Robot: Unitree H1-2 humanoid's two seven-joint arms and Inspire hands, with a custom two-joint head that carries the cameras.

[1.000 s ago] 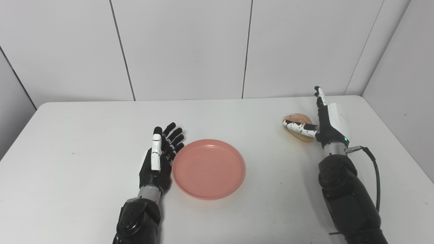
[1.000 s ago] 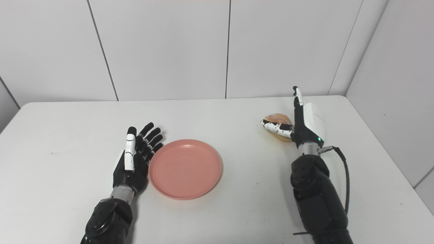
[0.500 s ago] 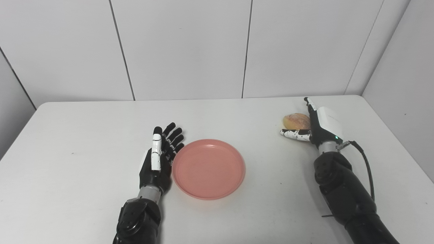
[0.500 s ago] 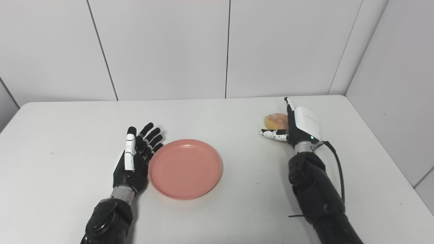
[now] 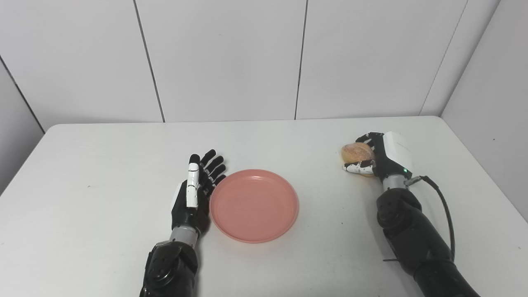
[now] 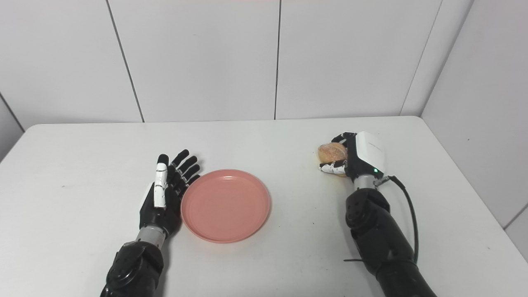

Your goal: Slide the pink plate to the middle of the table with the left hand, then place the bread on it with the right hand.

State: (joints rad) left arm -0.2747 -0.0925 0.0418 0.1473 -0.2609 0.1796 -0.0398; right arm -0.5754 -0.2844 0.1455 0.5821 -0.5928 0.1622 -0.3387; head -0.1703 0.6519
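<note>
We see the pink plate (image 5: 254, 205) near the middle of the table (image 5: 103, 156), toward its front edge. Left hand (image 5: 194, 194) lies flat against the plate's left rim, fingers spread, holding nothing. Right hand (image 5: 381, 156), near the table's right edge, has its fingers curled around the bread (image 5: 355, 153).

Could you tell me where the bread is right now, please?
The bread is at the table's right side, wrapped by the right hand, well to the right of the pink plate.
</note>
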